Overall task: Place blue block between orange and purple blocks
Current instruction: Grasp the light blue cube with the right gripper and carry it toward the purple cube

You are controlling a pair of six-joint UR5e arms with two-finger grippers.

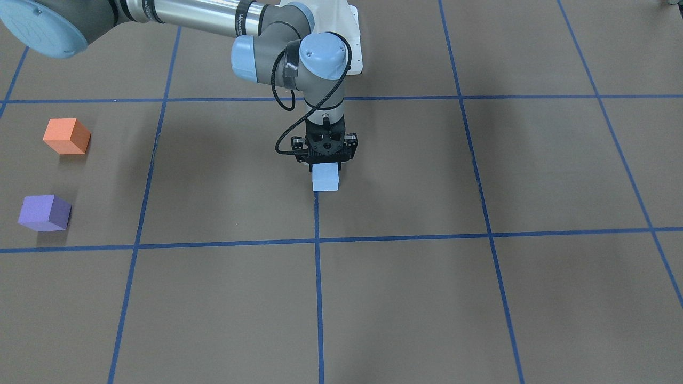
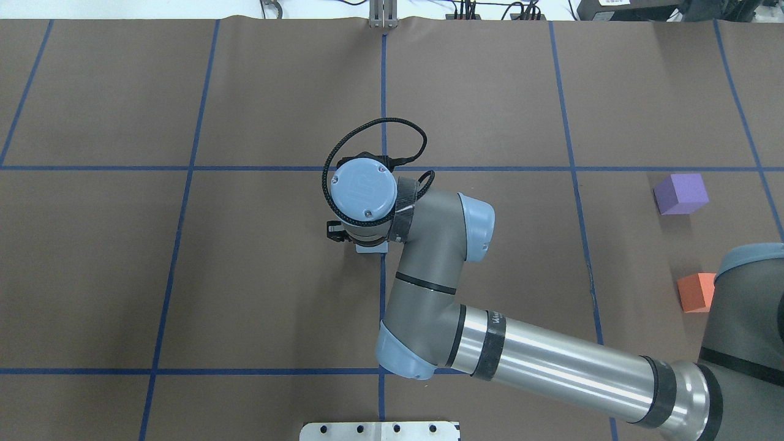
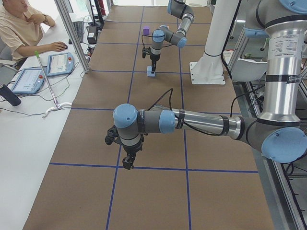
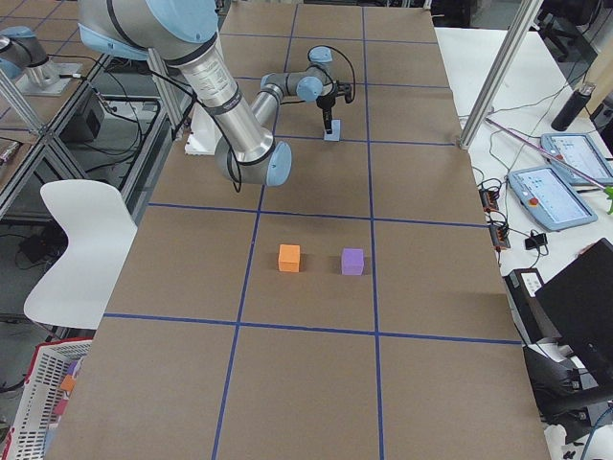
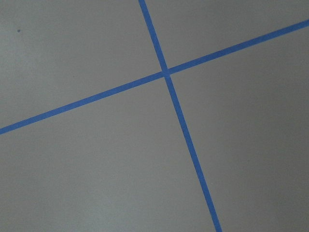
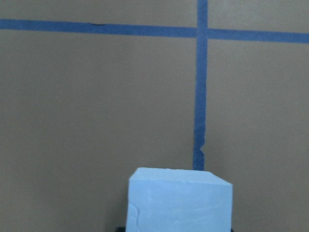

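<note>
The right gripper [image 1: 325, 166] sits down over the blue block [image 1: 326, 180] at mid-table, well apart from the orange block [image 1: 66, 136] and purple block [image 1: 44, 213] (how far the 2 grippers are open, left gripper [image 3: 128, 163] included, I cannot tell).

Even overhead light washing table [image 1: 405, 298], soft shadows pooling beside orange block [image 1: 66, 136] & purple block [image 1: 44, 213], glare streaking right arm tube [image 2: 563, 361], blue block [image 1: 326, 178] blowing out pale, wrist cams running soft.

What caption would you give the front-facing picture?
Right gripper closing around the blue block, far from orange block and purple block.
</note>
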